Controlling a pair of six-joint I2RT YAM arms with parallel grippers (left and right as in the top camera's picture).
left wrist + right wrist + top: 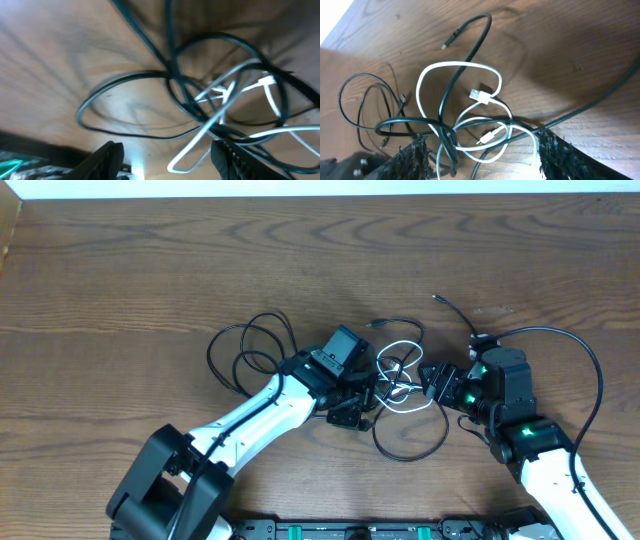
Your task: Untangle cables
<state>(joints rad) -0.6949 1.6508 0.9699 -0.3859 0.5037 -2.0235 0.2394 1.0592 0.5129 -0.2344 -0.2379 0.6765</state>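
On the brown counter (120,280) the cables (400,377) lie in one knot, between the left pincer (166,148) and the right pincer (482,140). Both pincers are spread, pinching nothing. If one shuts on two black cables (447,136) at once, the knot may pull tighter. The white cable (419,85) could drag along, and its small plug (479,95) could catch in a loop.
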